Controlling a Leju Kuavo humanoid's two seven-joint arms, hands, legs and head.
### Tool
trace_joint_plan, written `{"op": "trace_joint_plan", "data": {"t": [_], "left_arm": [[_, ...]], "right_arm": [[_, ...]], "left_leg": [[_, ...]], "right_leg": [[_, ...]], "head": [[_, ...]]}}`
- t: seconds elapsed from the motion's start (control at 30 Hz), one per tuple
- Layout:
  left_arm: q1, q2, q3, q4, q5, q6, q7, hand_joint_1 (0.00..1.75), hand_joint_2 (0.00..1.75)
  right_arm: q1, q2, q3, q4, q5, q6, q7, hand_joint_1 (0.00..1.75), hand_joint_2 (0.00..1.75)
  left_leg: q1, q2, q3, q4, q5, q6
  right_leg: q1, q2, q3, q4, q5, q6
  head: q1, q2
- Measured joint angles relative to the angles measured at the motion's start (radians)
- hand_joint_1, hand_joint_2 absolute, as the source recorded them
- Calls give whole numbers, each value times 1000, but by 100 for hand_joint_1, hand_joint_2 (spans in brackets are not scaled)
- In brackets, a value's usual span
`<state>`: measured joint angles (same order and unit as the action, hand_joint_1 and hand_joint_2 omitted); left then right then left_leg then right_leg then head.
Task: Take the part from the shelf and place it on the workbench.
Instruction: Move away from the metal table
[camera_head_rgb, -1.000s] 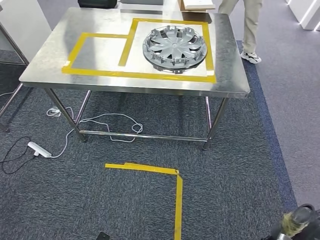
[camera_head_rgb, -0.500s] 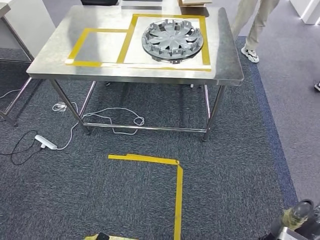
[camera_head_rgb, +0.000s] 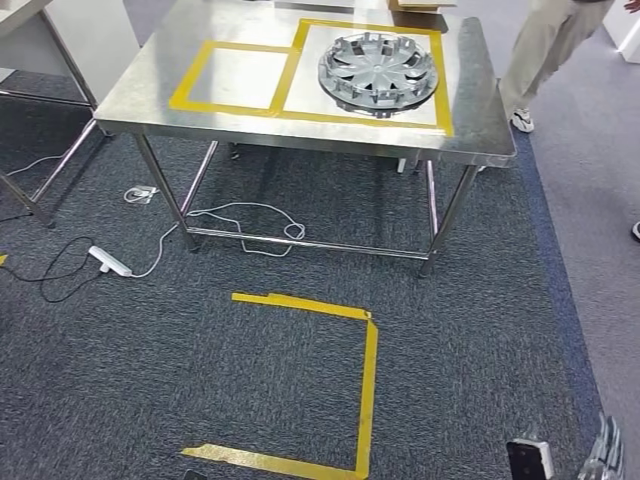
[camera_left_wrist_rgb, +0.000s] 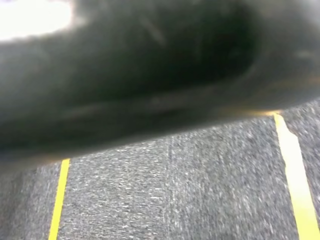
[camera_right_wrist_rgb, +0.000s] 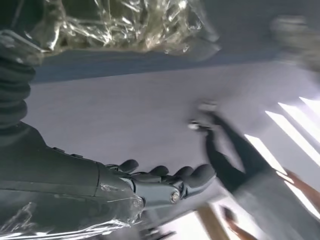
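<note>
While lying flat, part (camera_head_rgb: 377, 62) rests on workbench (camera_head_rgb: 151, 85).

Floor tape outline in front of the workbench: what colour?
Yellow floor tape on dark grey carpet; clearest in the head view.

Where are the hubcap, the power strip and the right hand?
hubcap (camera_head_rgb: 377, 72), head view, on its centre hub.
power strip (camera_head_rgb: 110, 261), head view, mid-body on the carpet.
right hand (camera_right_wrist_rgb: 166, 182), right wrist view, on the fingers.
</note>
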<state>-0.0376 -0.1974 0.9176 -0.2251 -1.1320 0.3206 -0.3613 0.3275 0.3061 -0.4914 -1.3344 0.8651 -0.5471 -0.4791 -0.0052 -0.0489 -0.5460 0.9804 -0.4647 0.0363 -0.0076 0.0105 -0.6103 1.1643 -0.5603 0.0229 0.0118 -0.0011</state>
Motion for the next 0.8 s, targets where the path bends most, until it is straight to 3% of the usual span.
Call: {"op": "trace_joint_plan", "data": {"t": [0.07, 0.13, 0.2, 0.23, 0.27, 0.33, 0.4, 0.43, 0.47, 0.5, 0.57, 0.6, 0.63, 0.7, 0.77, 0.8], "left_arm": [[-1, -4, 7, 0, -1, 2, 0, 0, 0], [-2, -8, 16, 0, -2, 4, 0, 0, 0], [0, -10, 24, 0, -2, 6, 0, 0, 0], [1, -9, 28, 1, -2, 8, 0, 0, 0], [1, -9, 32, 1, -2, 11, 0, 0, 0], [-1, -9, 42, 1, 0, 16, 0, 0, 0], [-2, -9, 50, 1, 1, 20, 2, 0, 0], [0, -9, 53, 1, 1, 21, 3, 0, 0], [1, -8, 57, 1, 1, 22, 4, 0, 0], [3, -8, 61, 1, 2, 23, 6, 0, 0], [1, -7, 67, 1, 2, 25, 7, 0, 0], [0, -7, 69, 1, 2, 25, 7, 0, 0], [0, -7, 70, 1, 2, 25, 8, 0, 0], [2, -8, 72, 1, 1, 25, 9, 0, 0], [2, -8, 74, 1, 2, 26, 8, 0, 0], [1, -8, 74, 1, 2, 26, 7, 0, 0]], "right_arm": [[-25, 0, -108, 143, 124, -6, 37, 0, 175], [-52, -3, -205, 271, 221, -11, 70, 0, 175], [-81, -6, -286, 381, 294, -18, 98, 0, 175], [-96, -8, -320, 430, 329, -16, 122, 0, 175], [-111, -9, -353, 479, 365, -11, 152, 0, 175], [-140, -12, -421, 577, 435, 7, 222, 0, 175], [-164, -15, -485, 664, 483, 24, 272, 0, 175], [-175, -17, -511, 699, 496, 30, 285, 0, 175], [-185, -18, -532, 728, 503, 32, 293, 0, 175], [-195, -20, -550, 753, 508, 33, 298, 0, 175], [-211, -22, -576, 789, 512, 34, 303, 0, 175], [-219, -24, -586, 804, 515, 35, 305, 0, 175], [-228, -25, -595, 816, 519, 38, 306, 0, 175], [-243, -27, -611, 837, 529, 47, 307, 0, 175], [-254, -29, -621, 855, 539, 56, 307, 0, 175], [-257, -31, -626, 862, 542, 60, 306, 0, 175]], "left_leg": [[-4, -20, -6, 1, 7, -3], [-2, -37, -14, 4, 14, -13], [-1, -47, -21, 7, 17, -25], [-1, -36, -26, 17, 8, -31], [0, -18, -38, 43, -14, -38], [4, 22, -83, 152, -86, -53], [11, 35, -125, 266, -138, -65], [14, 38, -125, 281, -138, -69], [17, 43, -105, 256, -121, -72], [20, 54, -66, 196, -91, -74], [20, 95, 14, 59, -48, -71], [18, 107, 36, 19, -38, -64], [15, 112, 41, 5, -38, -56], [13, 94, 34, 5, -31, -38], [15, 78, 29, 1, -23, -23], [16, 68, 26, -1, -18, -16]], "right_leg": [[0, 40, 87, -137, 36, -22], [3, 60, 120, -189, 40, -30], [3, 41, 122, -196, 49, -27], [0, 31, 122, -201, 53, -27], [-3, 19, 122, -205, 58, -29], [-5, -9, 118, -208, 62, -32], [-5, -40, 109, -206, 62, -32], [-5, -55, 105, -205, 62, -32], [-5, -68, 103, -204, 62, -31], [-5, -80, 103, -203, 61, -30], [-2, -100, 107, -195, 58, -21], [0, -108, 110, -192, 57, -16], [2, -114, 113, -189, 57, -10], [1, -125, 114, -188, 57, 1], [-3, -96, 100, -159, 29, 11], [-5, -70, 79, -114, -2, 14]], "head": [[-2, 0], [-4, 0], [-5, 0], [-7, 0], [-10, 0], [-17, 0], [-19, 0], [-19, 0], [-19, 0], [-19, 0], [-19, 0], [-17, 0], [-15, 0], [-11, 0], [-9, 0], [-8, 0]]}}
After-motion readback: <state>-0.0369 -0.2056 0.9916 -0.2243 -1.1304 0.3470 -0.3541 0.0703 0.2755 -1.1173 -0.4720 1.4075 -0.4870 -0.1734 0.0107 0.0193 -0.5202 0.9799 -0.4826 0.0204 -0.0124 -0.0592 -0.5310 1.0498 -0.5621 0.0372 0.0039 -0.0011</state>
